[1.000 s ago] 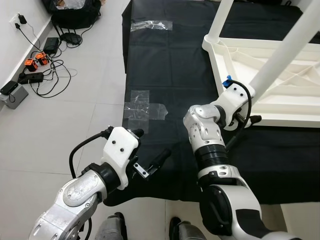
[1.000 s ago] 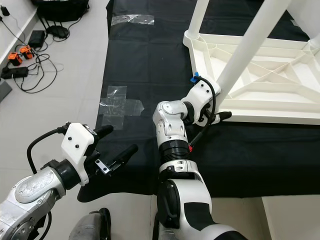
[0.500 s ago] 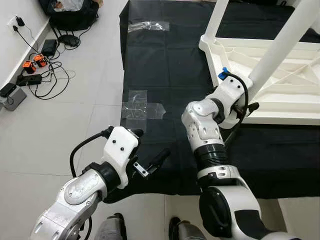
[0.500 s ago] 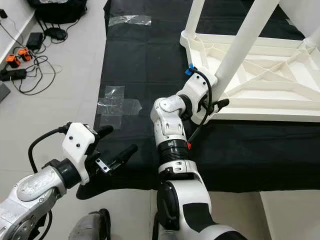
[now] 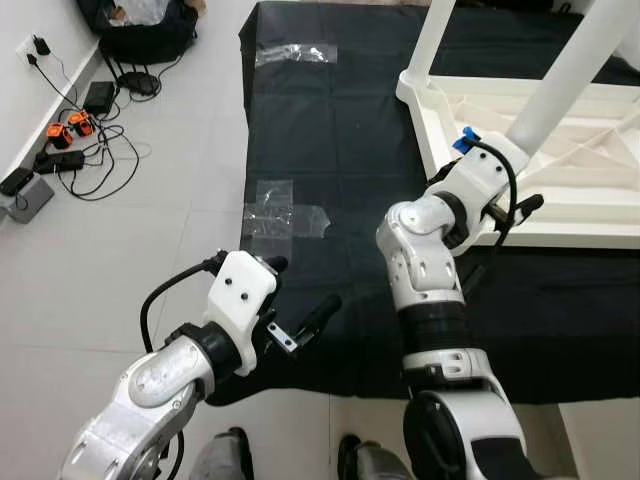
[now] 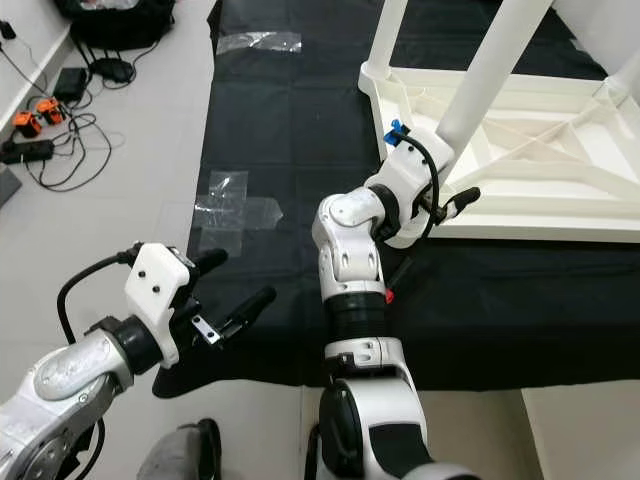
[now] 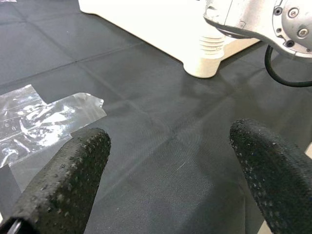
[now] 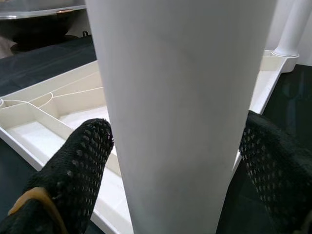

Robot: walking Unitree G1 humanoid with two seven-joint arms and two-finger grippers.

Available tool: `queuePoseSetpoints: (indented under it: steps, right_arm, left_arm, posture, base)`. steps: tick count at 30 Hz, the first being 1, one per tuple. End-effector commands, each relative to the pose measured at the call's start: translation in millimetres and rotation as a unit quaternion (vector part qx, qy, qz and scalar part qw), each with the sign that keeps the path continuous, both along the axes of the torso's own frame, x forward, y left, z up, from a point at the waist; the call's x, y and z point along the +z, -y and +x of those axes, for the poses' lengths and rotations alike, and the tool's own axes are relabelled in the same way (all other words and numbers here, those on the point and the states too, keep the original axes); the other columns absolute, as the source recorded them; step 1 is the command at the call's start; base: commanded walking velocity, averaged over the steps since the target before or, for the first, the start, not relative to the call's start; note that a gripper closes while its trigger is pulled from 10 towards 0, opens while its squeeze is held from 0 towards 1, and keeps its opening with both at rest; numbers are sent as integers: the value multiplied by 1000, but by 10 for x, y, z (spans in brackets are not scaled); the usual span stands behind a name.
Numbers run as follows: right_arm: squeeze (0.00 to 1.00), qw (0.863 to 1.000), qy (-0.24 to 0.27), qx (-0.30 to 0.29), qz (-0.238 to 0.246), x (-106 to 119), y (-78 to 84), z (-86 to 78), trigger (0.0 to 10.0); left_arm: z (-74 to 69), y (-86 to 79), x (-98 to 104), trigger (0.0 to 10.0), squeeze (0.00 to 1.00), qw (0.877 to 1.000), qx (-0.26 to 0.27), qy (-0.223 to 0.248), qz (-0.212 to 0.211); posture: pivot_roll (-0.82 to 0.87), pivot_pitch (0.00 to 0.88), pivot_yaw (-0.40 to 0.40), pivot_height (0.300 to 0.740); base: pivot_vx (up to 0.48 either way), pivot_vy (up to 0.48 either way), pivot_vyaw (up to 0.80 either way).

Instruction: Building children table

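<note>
Around the white table leg (image 8: 180,112) our right end effector (image 6: 455,195) sits, fingers either side, grip unclear. That leg rises from the upturned table (image 5: 560,180) on the black mat (image 5: 330,130). Our left end effector (image 5: 300,300) hovers open above the mat's edge.

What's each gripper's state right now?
Left gripper: open, empty, above the black mat.
Right gripper: open, fingers either side of the white table leg; contact can't be told.
</note>
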State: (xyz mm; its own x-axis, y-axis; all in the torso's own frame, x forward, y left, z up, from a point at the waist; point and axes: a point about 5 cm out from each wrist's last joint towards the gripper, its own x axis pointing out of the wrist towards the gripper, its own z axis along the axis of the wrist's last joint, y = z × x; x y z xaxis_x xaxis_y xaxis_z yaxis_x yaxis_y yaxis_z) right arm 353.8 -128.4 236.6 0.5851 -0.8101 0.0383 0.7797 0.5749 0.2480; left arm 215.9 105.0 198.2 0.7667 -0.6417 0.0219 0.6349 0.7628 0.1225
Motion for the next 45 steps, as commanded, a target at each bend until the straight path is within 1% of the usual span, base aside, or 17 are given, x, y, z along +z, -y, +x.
queuePoseSetpoints:
  steps: [1, 3, 4, 5, 6, 7, 16, 18, 19, 23, 25, 27, 29, 30, 33, 41, 45]
  right_arm:
    - [0, 999, -30, 18, 16, -191, -139, -71, 10000]
    - [0, 999, -35, 38, 3, -235, -150, -112, 10000]
    - [0, 999, -35, 38, 3, -235, -150, -112, 10000]
    - [0, 998, -36, 54, -2, -253, -157, -130, 10000]
    - [0, 998, -36, 54, -2, -253, -157, -130, 10000]
    - [0, 996, -35, 81, -12, -277, -163, -153, 10000]
    - [0, 994, -32, 104, -22, -280, -150, -180, 10000]
    - [0, 993, -32, 111, -37, -275, -98, -226, 10000]
    - [0, 993, -32, 111, -37, -275, -98, -226, 10000]
    - [0, 992, -38, 108, -53, -285, -3, -284, 10000]
    - [0, 992, -38, 110, -55, -284, 10, -297, 10000]
    - [0, 989, -31, 137, -53, -273, 24, -318, 10000]
    - [0, 988, -30, 140, -53, -272, 25, -321, 10000]
    - [0, 984, -17, 172, -51, -268, 18, -350, 10000]
    - [0, 981, -15, 187, -54, -277, 27, -373, 10000]
    - [0, 978, -27, 198, -54, -311, 52, -410, 10000]
    - [0, 977, -29, 205, -60, -312, 90, -443, 10000]
  left_arm:
    - [4, -10, -33, 10000, 0, 1000, 1, -5, 2]
    - [12, -11, -37, 10000, 0, 1000, 1, -4, 3]
    - [12, -11, -37, 10000, 0, 1000, 1, -4, 3]
    - [17, -13, -38, 10000, 0, 1000, 1, -4, 3]
    - [17, -13, -38, 10000, 0, 1000, 1, -4, 3]
    - [25, -17, -39, 10000, 0, 1000, 2, -3, 4]
    - [35, -23, -39, 10000, 0, 1000, 2, -1, 5]
    - [46, -28, -40, 10000, 0, 1000, 2, 1, 5]
    - [46, -28, -40, 10000, 0, 1000, 2, 1, 5]
    - [55, -34, -35, 10000, 0, 1000, 2, 3, 5]
    - [57, -36, -34, 10000, 0, 1000, 2, 4, 5]
    - [63, -43, -34, 10000, 0, 1000, 2, 5, 6]
    - [64, -43, -34, 10000, 0, 1000, 2, 5, 6]
    - [65, -46, -36, 10000, 0, 1000, 2, 6, 6]
    - [67, -48, -37, 10000, 0, 1000, 2, 6, 6]
    - [68, -52, -39, 10000, 0, 1000, 3, 6, 6]
    - [68, -53, -42, 10000, 0, 1000, 3, 6, 7]
  posture:
    - [93, 214, -59, 740]
    - [92, 207, -57, 740]
    - [92, 207, -57, 740]
    - [92, 206, -56, 740]
    - [92, 206, -56, 740]
    - [91, 203, -56, 740]
    - [91, 196, -55, 740]
    - [87, 188, -51, 740]
    - [87, 188, -51, 740]
    - [87, 187, -51, 740]
    - [87, 187, -51, 740]
    - [85, 186, -51, 740]
    - [85, 186, -51, 740]
    - [83, 183, -48, 740]
    - [81, 181, -48, 740]
    - [82, 177, -49, 740]
    - [80, 173, -48, 740]
  base:
    - [0, 0, 0]
    - [0, 0, 0]
    - [0, 0, 0]
    - [0, 0, 0]
    - [0, 0, 0]
    - [0, 0, 0]
    - [0, 0, 0]
    - [0, 0, 0]
    - [0, 0, 0]
    - [0, 0, 0]
    - [0, 0, 0]
    - [0, 0, 0]
    - [0, 0, 0]
    - [0, 0, 0]
    - [0, 0, 0]
    - [0, 0, 0]
    - [0, 0, 0]
